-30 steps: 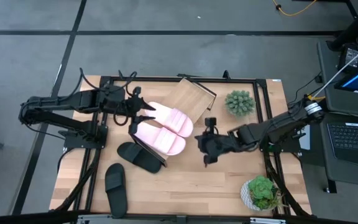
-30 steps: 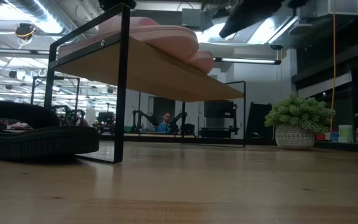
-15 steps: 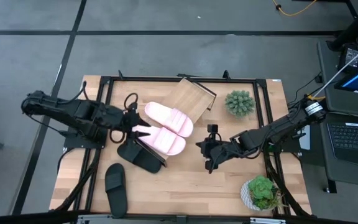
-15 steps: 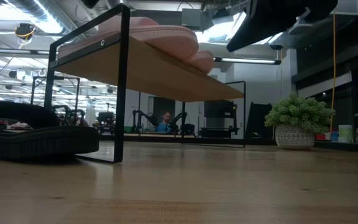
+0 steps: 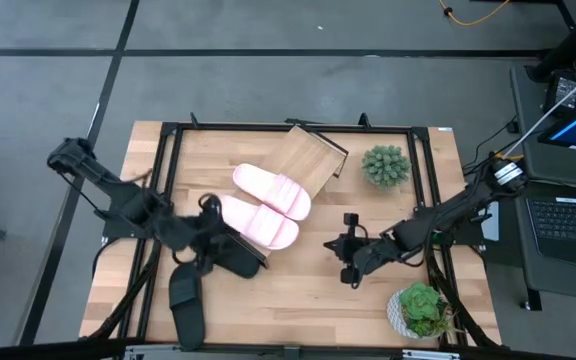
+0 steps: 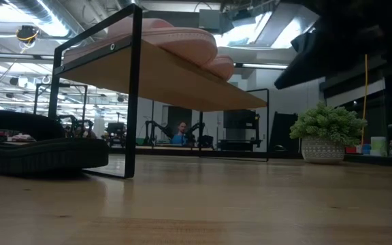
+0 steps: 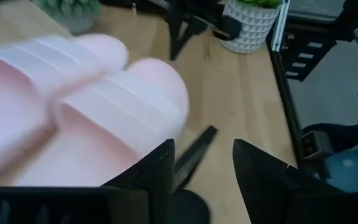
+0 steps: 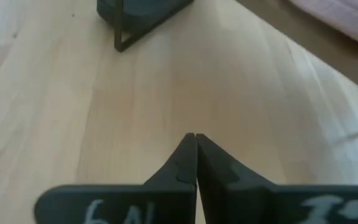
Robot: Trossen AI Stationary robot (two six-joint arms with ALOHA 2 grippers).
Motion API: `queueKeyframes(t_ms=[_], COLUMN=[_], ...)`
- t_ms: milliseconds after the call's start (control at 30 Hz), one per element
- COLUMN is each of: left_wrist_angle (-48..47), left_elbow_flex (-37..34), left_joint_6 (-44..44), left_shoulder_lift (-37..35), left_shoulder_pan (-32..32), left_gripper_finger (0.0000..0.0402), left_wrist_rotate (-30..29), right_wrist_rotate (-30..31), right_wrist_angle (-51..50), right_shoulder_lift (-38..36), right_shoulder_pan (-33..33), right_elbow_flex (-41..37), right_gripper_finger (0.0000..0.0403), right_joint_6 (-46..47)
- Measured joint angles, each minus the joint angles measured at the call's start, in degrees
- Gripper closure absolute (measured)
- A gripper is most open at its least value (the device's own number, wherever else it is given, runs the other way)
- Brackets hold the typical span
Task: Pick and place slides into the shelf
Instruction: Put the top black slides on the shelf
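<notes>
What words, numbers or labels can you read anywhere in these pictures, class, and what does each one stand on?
"6A": pale handwritten marks on the right gripper body, in the right wrist view; the last character is uncertain.
A second pale scrawl on the same body, at the other side: too blurred to read.
No readable text on the pink slides, the shelf, the black slides or the plant pots.
</notes>
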Motion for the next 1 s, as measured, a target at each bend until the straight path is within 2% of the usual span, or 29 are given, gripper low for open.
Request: queueKeyframes(t_ms=[233,533,833,1000], left_wrist_angle=[2.4,2.2,-4.1,-9.1], left_elbow_flex=[0.0,0.0,0.0,0.0], left_joint_6=[-13.8,-31.3,-43.9,-49.8], left_shoulder_lift=[6.8,13.0,13.8,13.7], left_shoulder_pan=[-4.8,-8.9,-10.5,-12.1], left_gripper_finger=[0.0248,0.0248,0.0248,0.0248], left_wrist_rotate=[-2.4,-2.8,-2.3,-2.5], right_wrist_rotate=[0.0,0.0,-0.1,-0.5], right_wrist_angle=[9.6,11.1,11.2,10.2], right_shoulder_lift=[-5.2,-9.6,-9.6,-9.6], right_shoulder_pan=[0.0,0.0,0.0,0.0], right_elbow_flex=[-6.8,-9.8,-9.8,-9.8], right_gripper_finger=[0.0398,0.0389,0.0399,0.0381], right_joint_6=[-4.4,-5.3,-6.2,-7.1])
